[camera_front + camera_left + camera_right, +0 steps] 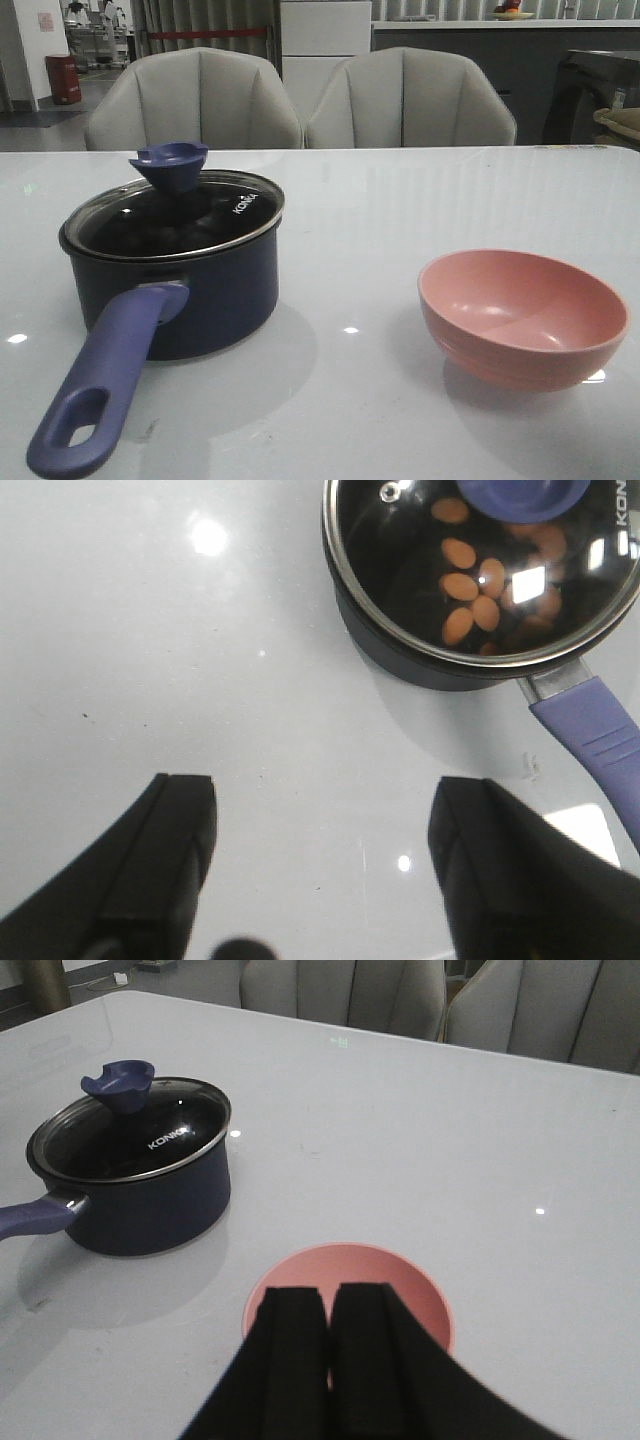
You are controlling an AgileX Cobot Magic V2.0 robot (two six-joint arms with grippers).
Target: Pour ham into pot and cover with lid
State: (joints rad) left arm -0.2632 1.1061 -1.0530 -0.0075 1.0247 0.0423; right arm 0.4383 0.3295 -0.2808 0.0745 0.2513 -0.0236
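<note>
the pot (175, 290) stands on the white worktop (400, 200) with the lid (175, 215) seated on its rim, blue knob up. through the glass, the ham (470, 585) lies as orange-pink bits on the black bottom. the left hand (325, 815) hovers above bare worktop just beside the pot, fingers spread wide, gripping nothing. the right hand (328, 1320) hangs over the pink bowl (400, 1285), fingers pressed together with nothing between them; the pot sits well apart from it, its handle (95, 395) pointing toward the robot.
</note>
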